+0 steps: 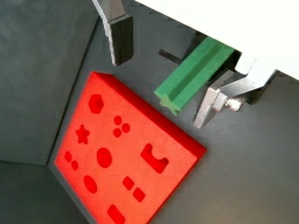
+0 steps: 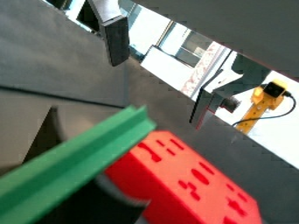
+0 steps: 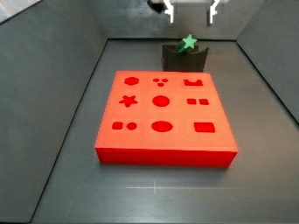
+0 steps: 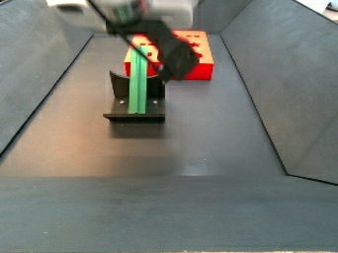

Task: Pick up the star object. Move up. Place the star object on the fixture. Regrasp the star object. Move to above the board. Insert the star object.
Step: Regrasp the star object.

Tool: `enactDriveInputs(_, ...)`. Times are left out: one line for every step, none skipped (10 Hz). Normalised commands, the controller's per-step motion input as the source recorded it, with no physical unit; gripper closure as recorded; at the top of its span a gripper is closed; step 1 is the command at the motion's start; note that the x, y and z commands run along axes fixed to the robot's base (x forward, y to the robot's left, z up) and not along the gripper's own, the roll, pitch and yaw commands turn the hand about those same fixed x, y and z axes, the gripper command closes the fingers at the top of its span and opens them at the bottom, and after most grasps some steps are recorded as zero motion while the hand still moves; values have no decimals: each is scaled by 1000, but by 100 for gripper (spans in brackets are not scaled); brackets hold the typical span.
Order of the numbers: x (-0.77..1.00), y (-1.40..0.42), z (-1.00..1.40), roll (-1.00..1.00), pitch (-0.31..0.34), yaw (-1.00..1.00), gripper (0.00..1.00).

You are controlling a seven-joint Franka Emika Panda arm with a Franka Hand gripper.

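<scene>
The green star object (image 3: 187, 42) lies as a ridged rod in the notch of the dark fixture (image 3: 184, 59), behind the red board (image 3: 163, 116). In a side view the star object (image 4: 137, 71) slopes along the fixture (image 4: 133, 107). My gripper (image 3: 191, 11) hangs open above the star object and clear of it. In both wrist views the fingers (image 1: 121, 39) (image 2: 115, 41) stand wide apart. The star object (image 1: 191, 77) lies below the gap in my gripper (image 1: 163, 92), close to one finger. A star-shaped cutout (image 3: 129, 101) shows on the board's left side.
Dark grey walls (image 3: 70, 61) slope up around the floor on all sides. The board (image 4: 193, 52) lies just beyond the fixture in a side view. Bare dark floor (image 4: 172, 168) stretches out on the fixture's other side.
</scene>
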Motion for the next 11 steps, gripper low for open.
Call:
enactDriveInputs(-27,14,674,52,55,13,0)
enactDriveInputs(-25,11,487,51,67,5,0)
enactDriveInputs(-23,13,302,48,75,-2,0)
enactDriveInputs(150,-800,810,1000,60,41,0)
enactDriveInputs(147,-766,704,1000,60,41,0)
enactDriveInputs(82,-626,561,1000,57,40,0)
enactDriveInputs(11,-360,295,1000,52,39,0)
enactDriveInputs(-4,-223,156,1000,50,39,0)
enactDriveInputs(-3,-60,45,1000,50,38,0)
enactDriveInputs(-8,-36,30,1000,50,38,0)
enactDriveInputs(-13,-32,15,1000,47,38,0)
